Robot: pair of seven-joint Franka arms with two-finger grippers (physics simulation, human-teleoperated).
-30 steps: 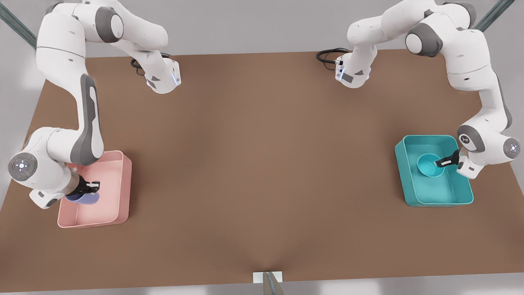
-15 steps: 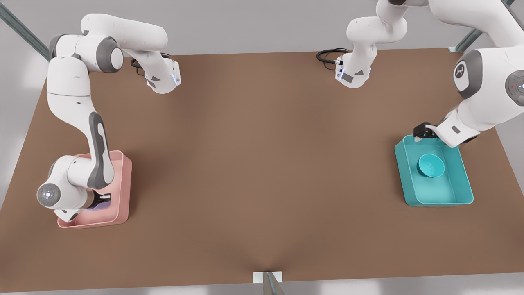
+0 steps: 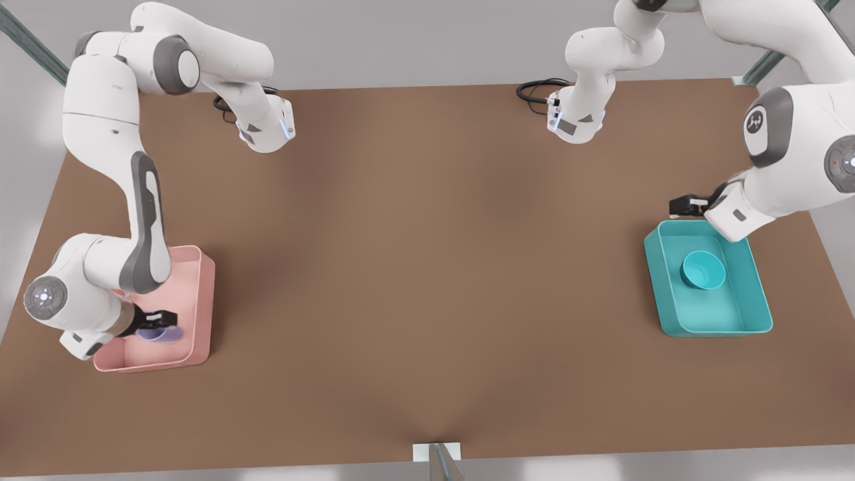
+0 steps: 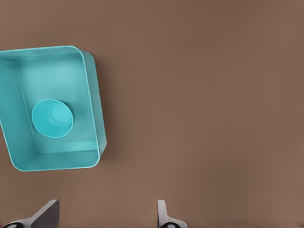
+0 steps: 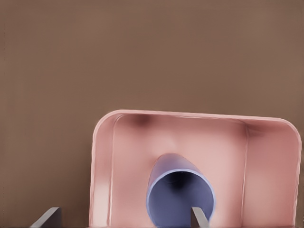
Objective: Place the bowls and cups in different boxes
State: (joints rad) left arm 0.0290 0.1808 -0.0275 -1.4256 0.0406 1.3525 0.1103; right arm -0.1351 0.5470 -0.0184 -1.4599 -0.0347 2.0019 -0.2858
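The teal bowl sits upright inside the teal box at the middle right of the front view. The left gripper hangs just past that box's upper left corner, clear of it; in the left wrist view its two fingertips stand wide apart with nothing between them, the bowl well off to one side.

At the lower left of the front view the right gripper is raised above the pale pink box, over the lavender cup. In the right wrist view the cup stands mouth-up in the pink box, its rim toward the camera, below the spread fingers and off toward the right-hand one — one tip looks to overlap the rim, though whether it touches I cannot tell; the jaws appear open, so the cup seems released.

Both items look placed. What matters next is that the cup lies below the right gripper, off toward one finger, so a straight lift — no sideways drift — should clear the rim
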